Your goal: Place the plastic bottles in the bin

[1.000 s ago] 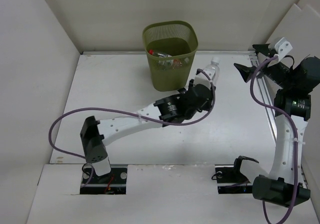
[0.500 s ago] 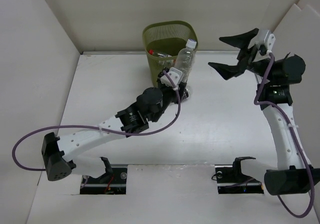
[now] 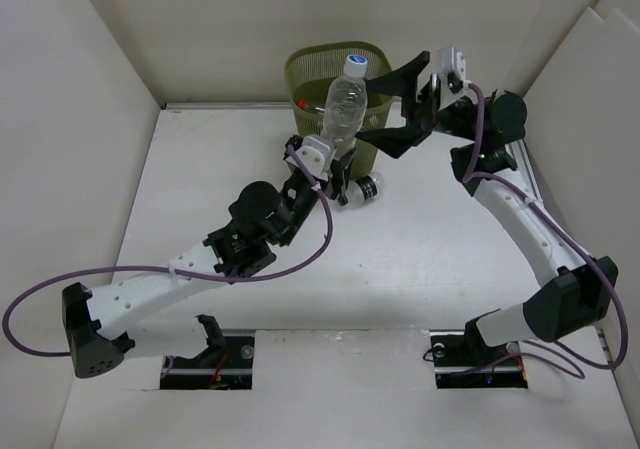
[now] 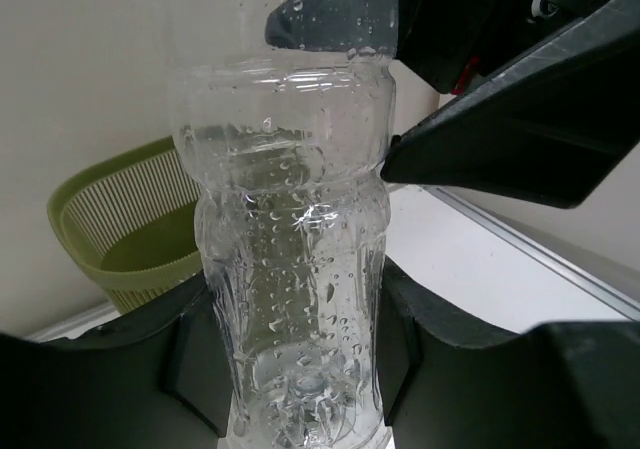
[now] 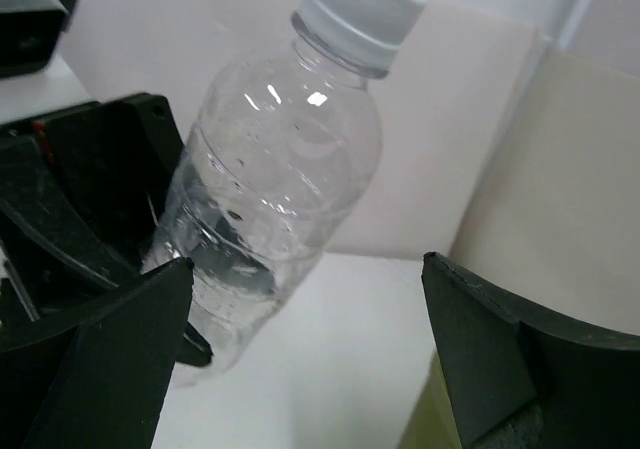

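My left gripper is shut on the lower part of a clear plastic bottle with a white cap and holds it upright in front of the olive-green mesh bin. In the left wrist view the bottle fills the middle between the black pads. The right gripper stands open just right of this bottle, its fingers on either side of empty air. The right wrist view shows the bottle ahead of that gripper, left of the middle. Another bottle lies on the table by the bin's foot. A red-capped one lies inside the bin.
The bin stands against the back wall of a white walled table. Both arms crowd the space in front of and right of the bin. The right arm's black fingers loom close beside the held bottle. A metal rail runs along the table's right edge.
My left arm has lifted the bottle up and to the left, from above the table right of the bin to the bin's front rim. The right arm swung left, open, close to the bottle.
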{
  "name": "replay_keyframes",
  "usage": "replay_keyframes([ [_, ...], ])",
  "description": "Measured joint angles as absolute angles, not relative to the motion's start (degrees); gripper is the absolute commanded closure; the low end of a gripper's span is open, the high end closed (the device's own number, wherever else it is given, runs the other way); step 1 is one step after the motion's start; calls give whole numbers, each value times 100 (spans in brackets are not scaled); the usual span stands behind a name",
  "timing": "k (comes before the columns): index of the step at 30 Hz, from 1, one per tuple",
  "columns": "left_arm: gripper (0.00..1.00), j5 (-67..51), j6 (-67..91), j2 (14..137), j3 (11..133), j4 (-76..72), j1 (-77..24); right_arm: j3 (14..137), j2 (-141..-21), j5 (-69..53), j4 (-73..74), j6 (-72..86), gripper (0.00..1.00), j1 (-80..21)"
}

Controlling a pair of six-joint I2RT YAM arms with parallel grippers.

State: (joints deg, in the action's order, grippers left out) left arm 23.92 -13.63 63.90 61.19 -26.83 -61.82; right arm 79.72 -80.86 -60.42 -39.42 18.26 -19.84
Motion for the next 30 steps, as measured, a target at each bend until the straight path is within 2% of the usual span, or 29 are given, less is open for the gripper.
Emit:
replay_keyframes([
  [8,100,2071,-1544,6377,6060,-2893,-6217,8141,-8219,-5951,-4722,2178,0,-2676],
  [9,100,2034,-1557,6377,6060,-2902,-6219,8158,-8237,-5942,-4757,2191,2,-2687],
  [10,100,1997,-1568,6381,6060,-2906,-6219,8182,-8265,-5913,-4801,2204,9,-2727],
  [12,100,1979,-1581,6390,6058,-2926,-6219,8248,-8346,-5843,-4864,2244,34,-2803],
  [13,100,2001,-1599,6388,6051,-2928,-6219,8274,-8385,-5822,-4895,2272,79,-2821],
  [14,100,2010,-1605,6388,6051,-2943,-6208,8291,-8418,-5780,-4917,2298,92,-2827],
  [15,77,2043,-1632,6394,6049,-2943,-6191,8302,-8440,-5717,-4901,2418,100,-2860],
  [16,54,2095,-1636,6407,6045,-2939,-6182,8318,-8466,-5695,-4884,2488,100,-2884],
  [17,24,2139,-1612,6410,6042,-2899,-6180,8342,-8499,-5739,-4901,2517,100,-2886],
  [18,0,2215,-1623,6407,6042,-2884,-6180,8374,-8532,-5791,-4899,2558,100,-2886],
  [23,0,2818,-1321,6469,6112,-2729,-6222,8991,-8995,-5920,-4810,2418,100,-2825],
  [30,0,3601,-355,6573,6254,-1881,-6215,11406,-10527,-5782,-4510,2392,100,-1927],
])
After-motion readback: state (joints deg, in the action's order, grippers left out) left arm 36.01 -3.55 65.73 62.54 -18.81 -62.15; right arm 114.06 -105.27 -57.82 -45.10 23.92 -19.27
